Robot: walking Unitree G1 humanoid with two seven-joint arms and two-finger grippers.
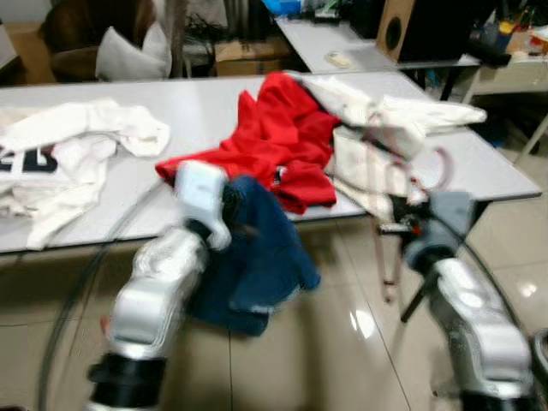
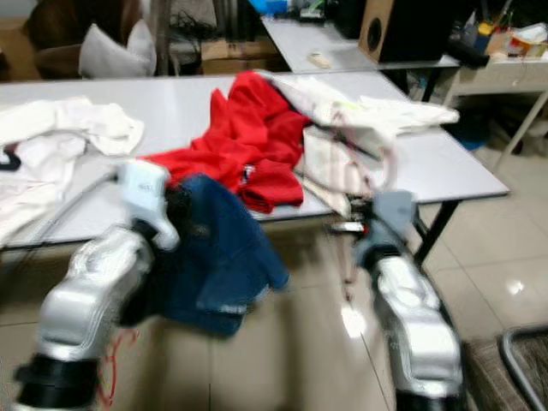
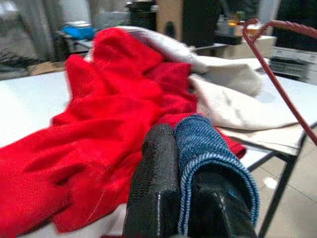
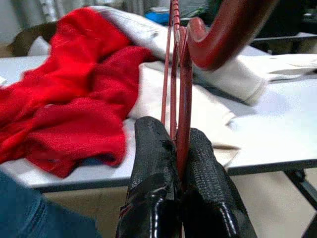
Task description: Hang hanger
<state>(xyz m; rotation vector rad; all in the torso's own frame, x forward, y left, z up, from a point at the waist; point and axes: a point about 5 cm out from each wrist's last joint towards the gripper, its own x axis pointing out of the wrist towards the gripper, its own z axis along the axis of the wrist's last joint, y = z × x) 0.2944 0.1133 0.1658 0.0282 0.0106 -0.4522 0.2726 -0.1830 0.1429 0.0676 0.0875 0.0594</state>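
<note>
Right end effector (image 4: 181,148) grips hanger (image 4: 184,84) beside grey table (image 1: 488,167).

Pale grey surface (image 1: 214,107) carrying a bright red garment (image 1: 278,137), plain; beside it a cream cloth (image 1: 377,128); at the far end from the red garment, a white shirt (image 1: 73,145) with dark lettering. Blue denim cloth (image 3: 208,148), finely ribbed weave with a paler edge, between the black fingers of the left end effector (image 3: 190,198). Dark red hanger (image 4: 181,99) between the black, textured fingers of the right end effector (image 4: 181,183). Arms silver. Floor (image 1: 342,342) glossy beige tile.
</note>
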